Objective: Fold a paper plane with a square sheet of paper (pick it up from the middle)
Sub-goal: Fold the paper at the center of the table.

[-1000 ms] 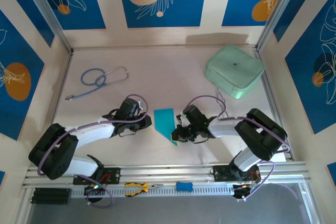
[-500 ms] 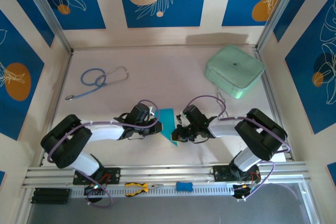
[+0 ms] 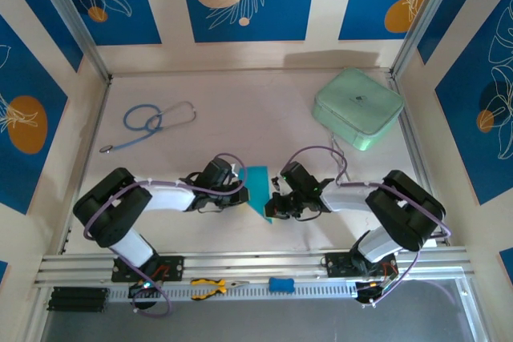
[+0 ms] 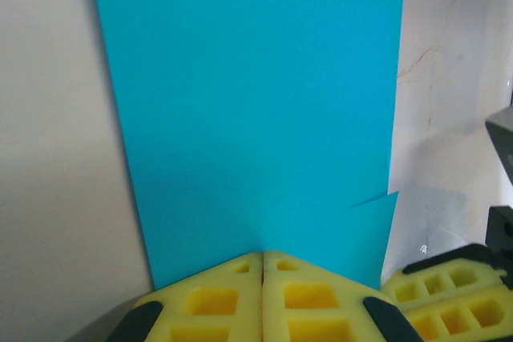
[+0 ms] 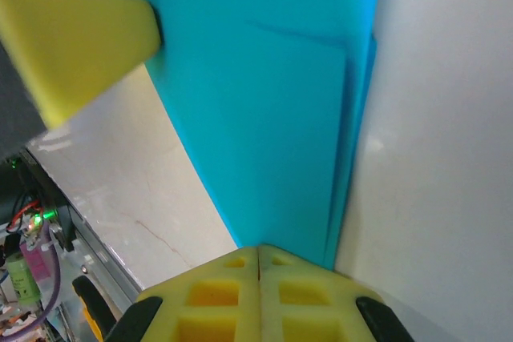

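The square sheet of paper (image 3: pixel 256 184) lies folded on the table between my two arms, a cyan strip ending in a point toward the near side. In the left wrist view the paper (image 4: pixel 256 118) shows a slanted flap edge at its right. My left gripper (image 3: pixel 243 191) (image 4: pixel 263 255) is shut, its tips on the paper's left edge. My right gripper (image 3: pixel 271 206) (image 5: pixel 258 249) is shut, its tips on the pointed near end of the paper (image 5: pixel 264 102). No paper shows in either seam. The left fingers (image 5: pixel 72 38) and the right fingers (image 4: pixel 449 294) each appear in the other wrist view.
A mint-green case (image 3: pixel 358 107) sits at the back right. A blue-tubed stethoscope (image 3: pixel 152 122) lies at the back left. Yellow-handled pliers (image 3: pixel 212 286) and a small blue block (image 3: pixel 280 284) rest on the front rail, near the arm bases.
My left arm has moved right until its tips reached the paper's left edge, and its jaws have closed fully. The right gripper has stayed at the paper's near point.
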Motion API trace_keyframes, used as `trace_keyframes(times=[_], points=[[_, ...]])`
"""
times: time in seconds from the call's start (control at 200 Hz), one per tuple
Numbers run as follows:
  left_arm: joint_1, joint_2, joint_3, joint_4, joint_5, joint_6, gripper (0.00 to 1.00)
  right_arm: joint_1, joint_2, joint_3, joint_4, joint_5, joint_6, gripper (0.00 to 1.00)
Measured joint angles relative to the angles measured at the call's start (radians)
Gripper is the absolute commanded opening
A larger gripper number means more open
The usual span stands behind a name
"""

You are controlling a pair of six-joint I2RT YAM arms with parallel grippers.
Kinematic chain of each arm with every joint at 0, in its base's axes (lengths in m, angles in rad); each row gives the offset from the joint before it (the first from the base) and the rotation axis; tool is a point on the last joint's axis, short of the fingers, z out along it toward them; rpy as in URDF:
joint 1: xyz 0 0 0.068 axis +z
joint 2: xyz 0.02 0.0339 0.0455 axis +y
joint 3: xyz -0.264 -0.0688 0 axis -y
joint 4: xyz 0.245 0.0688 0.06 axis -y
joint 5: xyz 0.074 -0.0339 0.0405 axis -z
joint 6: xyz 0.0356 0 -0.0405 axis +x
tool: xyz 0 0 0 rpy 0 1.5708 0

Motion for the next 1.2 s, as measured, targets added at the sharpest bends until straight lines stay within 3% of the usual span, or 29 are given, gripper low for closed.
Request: trace_keyframes(times=[0.485, 0.7, 1.0, 1.2], points=[[0.000, 0.015, 0.006, 0.021, 0.011, -0.034, 0.07, 0.044, -0.167, -0.075, -0.142, 0.081, 0.034, 0.06], [-0.035, -0.031, -0.037, 0.039, -0.060, -0.123, 0.09, 0.008, -0.278, -0.072, -0.231, 0.138, 0.030, 0.10], [-0.095, -0.168, -0.051, -0.075, -0.187, -0.173, 0.42, -0.097, -0.220, 0.010, -0.183, 0.106, -0.013, 0.38], [-0.018, -0.272, -0.060, -0.126, -0.174, -0.121, 0.49, -0.104, -0.083, 0.100, -0.143, 0.049, -0.066, 0.44]])
